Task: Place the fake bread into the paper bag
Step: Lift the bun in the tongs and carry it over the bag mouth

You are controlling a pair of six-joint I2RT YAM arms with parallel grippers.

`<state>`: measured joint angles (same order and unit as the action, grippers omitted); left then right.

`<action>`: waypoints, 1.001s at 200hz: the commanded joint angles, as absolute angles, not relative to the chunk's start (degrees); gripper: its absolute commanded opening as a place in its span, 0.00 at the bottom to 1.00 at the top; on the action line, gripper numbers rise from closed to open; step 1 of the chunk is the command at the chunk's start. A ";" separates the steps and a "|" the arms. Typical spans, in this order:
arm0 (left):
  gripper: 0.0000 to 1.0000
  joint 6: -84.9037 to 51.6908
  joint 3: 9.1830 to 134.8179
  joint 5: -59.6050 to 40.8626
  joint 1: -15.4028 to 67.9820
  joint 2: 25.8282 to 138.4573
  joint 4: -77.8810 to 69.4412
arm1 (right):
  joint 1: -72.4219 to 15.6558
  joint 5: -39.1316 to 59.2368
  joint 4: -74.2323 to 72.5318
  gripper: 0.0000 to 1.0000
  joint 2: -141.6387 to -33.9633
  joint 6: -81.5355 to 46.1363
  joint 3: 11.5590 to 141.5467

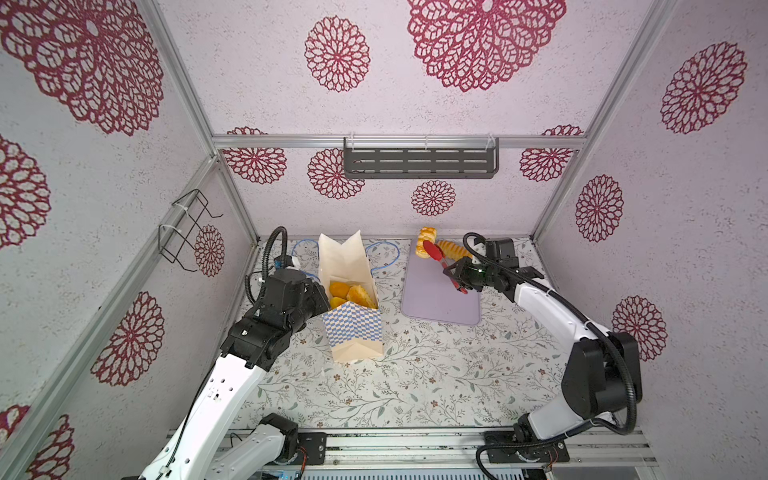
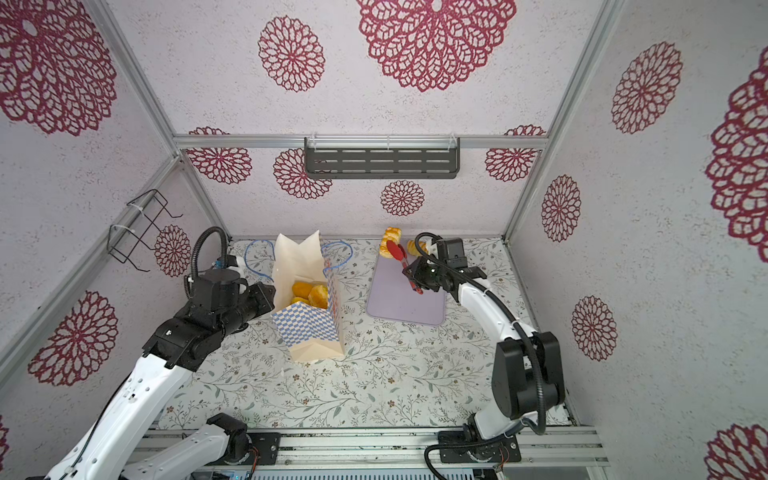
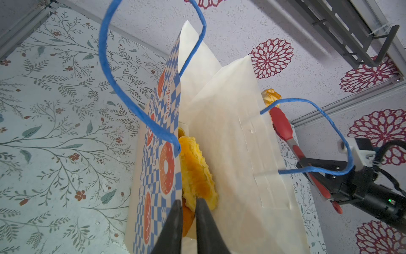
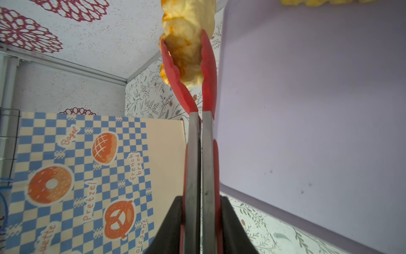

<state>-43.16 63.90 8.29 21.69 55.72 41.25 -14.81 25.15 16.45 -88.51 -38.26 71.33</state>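
The paper bag [image 1: 353,328] [image 2: 307,324] stands open left of centre, with several pieces of fake bread [image 1: 353,293] [image 3: 195,173] inside. My left gripper [image 1: 322,297] [image 3: 189,211] is shut on the bag's left rim, one finger outside and one inside. My right gripper [image 1: 455,276] [image 4: 201,211] is shut on the red tongs [image 1: 440,259] [image 4: 206,72]. The tong tips are squeezed around a braided loaf [image 1: 426,239] [image 4: 186,50] at the far left corner of the lilac tray [image 1: 436,303] [image 4: 307,110]. A long roll [image 1: 455,249] lies beside it on the tray's far edge.
The bag's blue cord handles [image 1: 301,249] [image 3: 114,88] droop on both sides of its mouth. A wire rack [image 1: 187,228] hangs on the left wall and a grey shelf [image 1: 419,160] on the back wall. The floral table [image 1: 415,374] spreads in front.
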 commanded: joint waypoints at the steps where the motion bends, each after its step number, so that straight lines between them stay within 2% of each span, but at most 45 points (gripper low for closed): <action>1: 0.16 -43.59 63.50 8.96 21.19 55.51 39.93 | -15.80 24.62 17.78 0.28 -82.08 -34.16 74.11; 89: 0.12 -44.16 63.02 8.80 21.24 55.55 39.51 | -30.67 18.70 25.80 0.30 -73.01 -24.96 89.21; 200: 0.06 -44.38 63.01 9.15 21.20 55.48 39.90 | -45.74 18.12 33.39 0.30 -73.45 -21.70 89.26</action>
